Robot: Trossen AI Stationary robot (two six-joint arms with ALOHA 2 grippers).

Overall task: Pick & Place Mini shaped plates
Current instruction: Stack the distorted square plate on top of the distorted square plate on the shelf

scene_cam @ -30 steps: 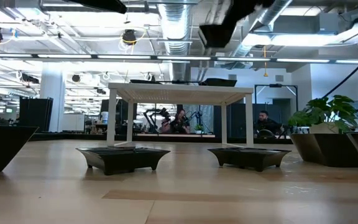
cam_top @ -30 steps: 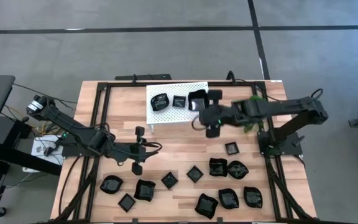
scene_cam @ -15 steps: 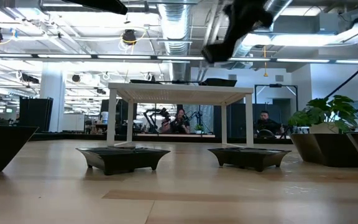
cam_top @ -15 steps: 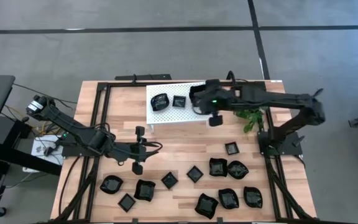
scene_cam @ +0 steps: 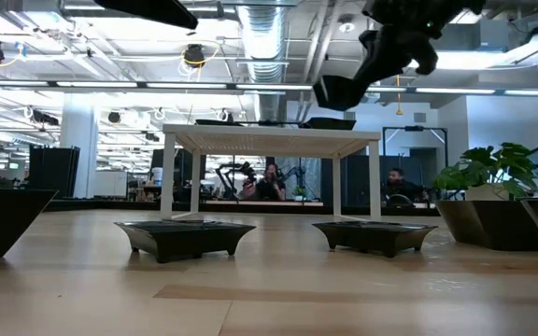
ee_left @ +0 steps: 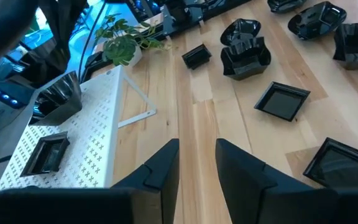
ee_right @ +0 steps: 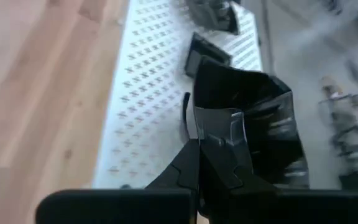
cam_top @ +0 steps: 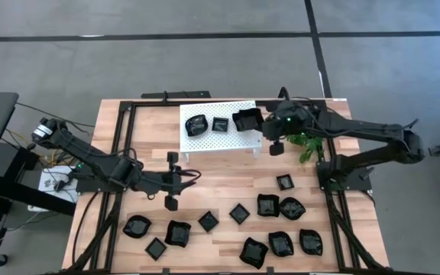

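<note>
The right arm reaches long across the far side of the table, its right gripper (cam_top: 260, 127) poised over the right end of the white perforated rack (cam_top: 216, 137). Its jaws are clamped on the rim of a black wavy-rimmed plate (cam_top: 247, 121), which juts out ahead of the fingertips and hangs tilted above the rack surface (the right wrist view shows the pinched edge plainly). Just beyond the held plate on the rack lie a small square plate (cam_top: 220, 124) and, farther along, a rounded plate (cam_top: 197, 125). Beside the right gripper's wrist, off the rack's end, stands a small green plant (cam_top: 308, 143).

The left arm is held high and extended over the middle of the table, its left gripper (cam_top: 183, 179) pointing toward the centre, jaws standing narrowly parted and holding nothing; bare wood lies between and ahead of the fingers. The remaining black plates (cam_top: 268, 205) sit scattered along the near side of the table (cam_top: 220, 172), well apart from both sets of jaws.
</note>
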